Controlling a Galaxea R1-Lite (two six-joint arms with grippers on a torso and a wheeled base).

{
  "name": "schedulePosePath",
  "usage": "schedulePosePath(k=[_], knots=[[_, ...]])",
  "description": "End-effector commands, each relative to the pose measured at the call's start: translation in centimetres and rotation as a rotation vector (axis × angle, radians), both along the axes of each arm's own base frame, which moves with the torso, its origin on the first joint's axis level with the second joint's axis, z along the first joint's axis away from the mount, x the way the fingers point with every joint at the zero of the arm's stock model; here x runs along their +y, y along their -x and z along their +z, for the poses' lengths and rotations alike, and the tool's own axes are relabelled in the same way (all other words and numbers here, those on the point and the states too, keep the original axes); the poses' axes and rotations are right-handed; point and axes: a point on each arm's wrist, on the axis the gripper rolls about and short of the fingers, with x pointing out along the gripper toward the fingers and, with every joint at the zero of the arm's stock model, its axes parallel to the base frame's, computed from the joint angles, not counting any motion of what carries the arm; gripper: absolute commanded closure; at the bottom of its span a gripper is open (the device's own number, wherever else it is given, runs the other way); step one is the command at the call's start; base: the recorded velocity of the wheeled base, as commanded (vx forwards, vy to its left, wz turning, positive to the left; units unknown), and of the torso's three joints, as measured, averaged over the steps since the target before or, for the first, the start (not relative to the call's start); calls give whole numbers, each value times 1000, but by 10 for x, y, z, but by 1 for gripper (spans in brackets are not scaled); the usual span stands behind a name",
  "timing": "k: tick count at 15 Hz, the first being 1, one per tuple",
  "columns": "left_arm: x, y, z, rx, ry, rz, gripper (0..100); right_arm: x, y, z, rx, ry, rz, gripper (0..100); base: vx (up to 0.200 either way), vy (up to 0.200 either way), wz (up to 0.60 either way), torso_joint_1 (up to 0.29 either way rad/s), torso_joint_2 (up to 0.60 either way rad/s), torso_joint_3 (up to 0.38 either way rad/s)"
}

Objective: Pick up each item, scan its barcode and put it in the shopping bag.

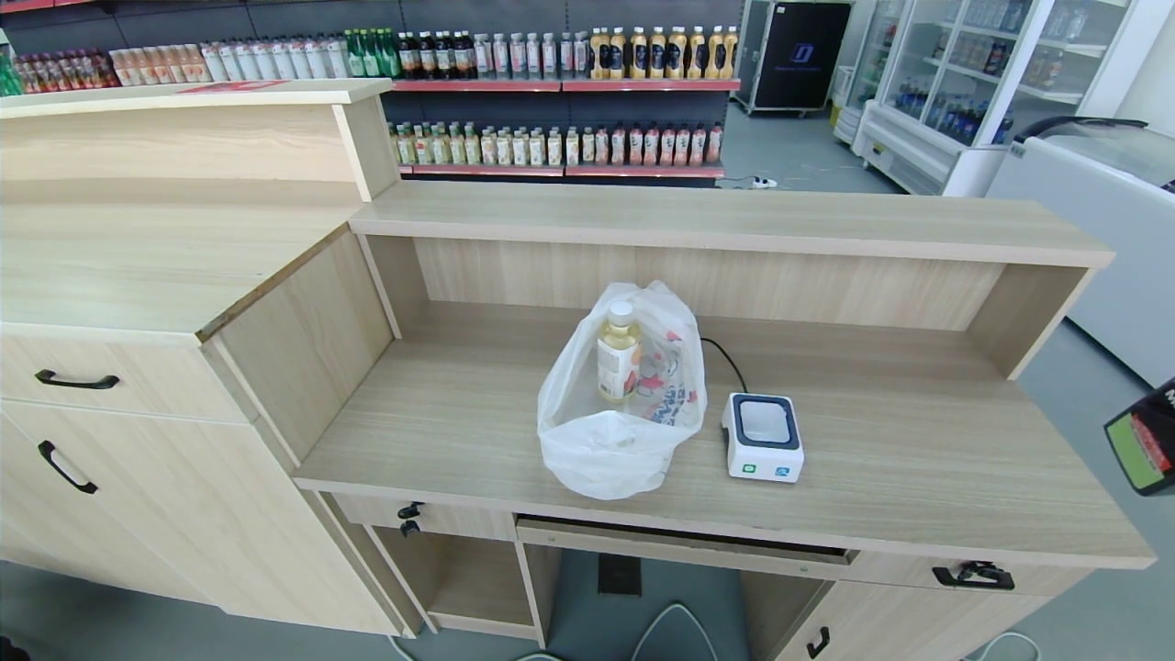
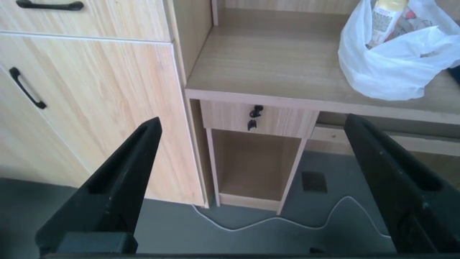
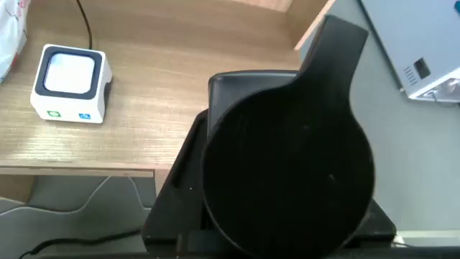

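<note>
A white plastic shopping bag [image 1: 615, 450] stands mid-desk with a yellow drink bottle [image 1: 619, 353] upright inside it. The bag [image 2: 395, 65] and bottle [image 2: 384, 18] also show in the left wrist view. Just right of the bag sits the white barcode scanner [image 1: 763, 436], window up, seen again in the right wrist view [image 3: 68, 83]. My right gripper [image 3: 277, 216] is off the desk's right end, shut on a black container [image 3: 287, 173] with a green and red label [image 1: 1143, 445]. My left gripper [image 2: 253, 121] hangs open and empty, low in front of the desk's left corner.
The wooden desk [image 1: 918, 459] has a raised ledge [image 1: 734, 220] behind it and a taller cupboard [image 1: 138, 386] on its left. A black cable [image 1: 725, 358] runs back from the scanner. A keyed drawer [image 2: 253, 119] sits under the desk. Drink shelves and fridges stand behind.
</note>
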Motion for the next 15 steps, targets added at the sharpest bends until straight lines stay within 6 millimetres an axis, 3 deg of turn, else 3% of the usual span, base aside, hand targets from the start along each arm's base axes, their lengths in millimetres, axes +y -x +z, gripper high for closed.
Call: schedulePosePath(k=[1,6,11,13,15], knots=[[0,0,0,0,1,1,0,3,-14,-9,44,-57,17,100,0,0,0,0,0,0],[0,0,0,0,-1,1,0,28,-21,-12,35,-143,144,100,0,0,0,0,0,0],[0,0,0,0,1,1,0,39,-32,-2,-13,-235,186,100,0,0,600,4,0,7],[0,0,0,0,-1,1,0,44,-55,11,-43,-395,238,100,0,0,300,4,1,1],[0,0,0,0,-1,1,0,47,-75,8,-52,-598,314,100,0,0,0,0,0,0]])
